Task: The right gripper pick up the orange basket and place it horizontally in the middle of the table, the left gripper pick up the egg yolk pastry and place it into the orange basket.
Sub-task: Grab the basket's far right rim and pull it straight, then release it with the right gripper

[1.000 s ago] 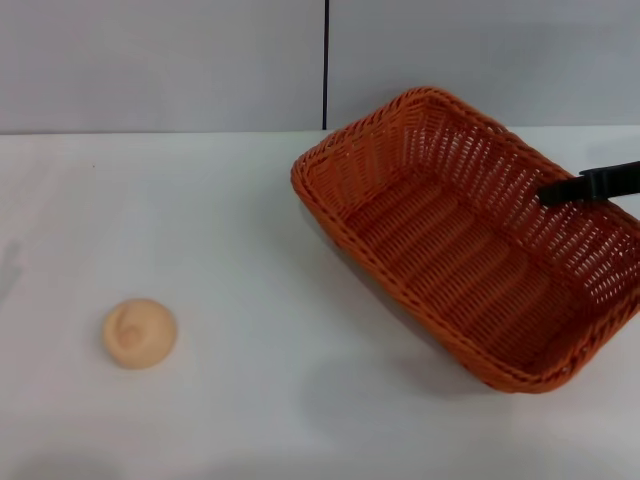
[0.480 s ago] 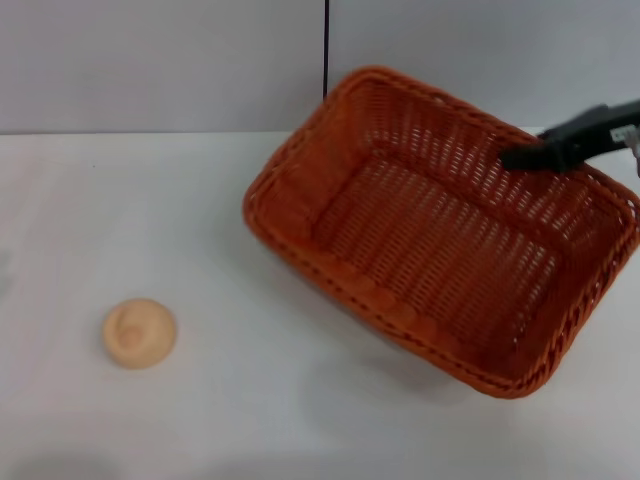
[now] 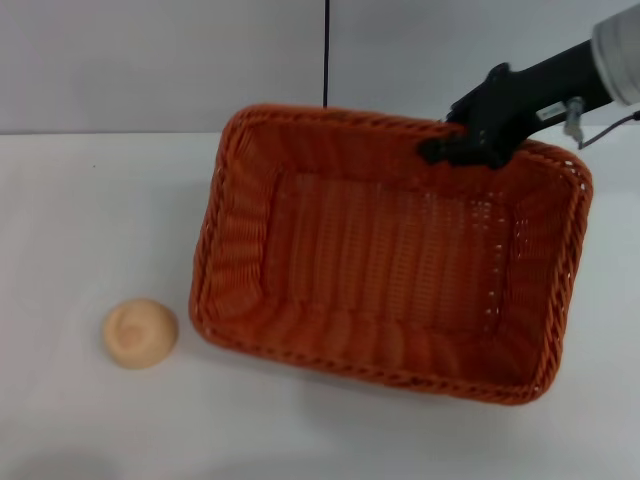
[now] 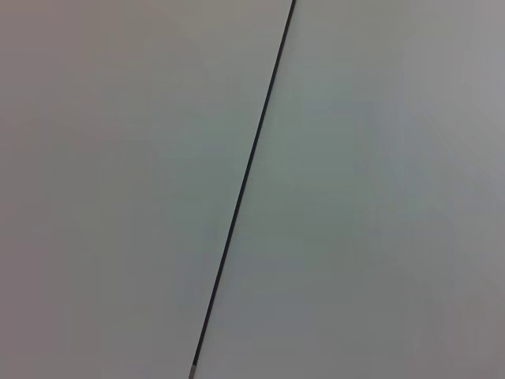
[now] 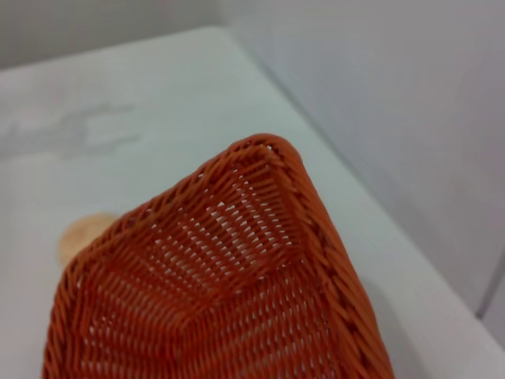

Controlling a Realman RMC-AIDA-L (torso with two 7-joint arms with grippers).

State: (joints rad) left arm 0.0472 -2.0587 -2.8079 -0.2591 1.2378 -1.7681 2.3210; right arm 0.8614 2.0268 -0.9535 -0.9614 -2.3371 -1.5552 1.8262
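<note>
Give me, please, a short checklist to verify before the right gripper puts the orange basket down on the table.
1. Grip: right gripper is clamped on the far rim of the orange basket: ok.
2. Basket orientation: long side runs across the table in the head view: ok.
3. Basket position: roughly central, slightly toward the right side: ok.
4. Clearance to the egg yolk pastry: it lies apart from the basket's left rim, not under it: ok.
5. Basket resting flat on the table: cannot tell.
6. Left gripper out of the way: not in view in any picture; its wrist view shows only wall: cannot tell.
</note>
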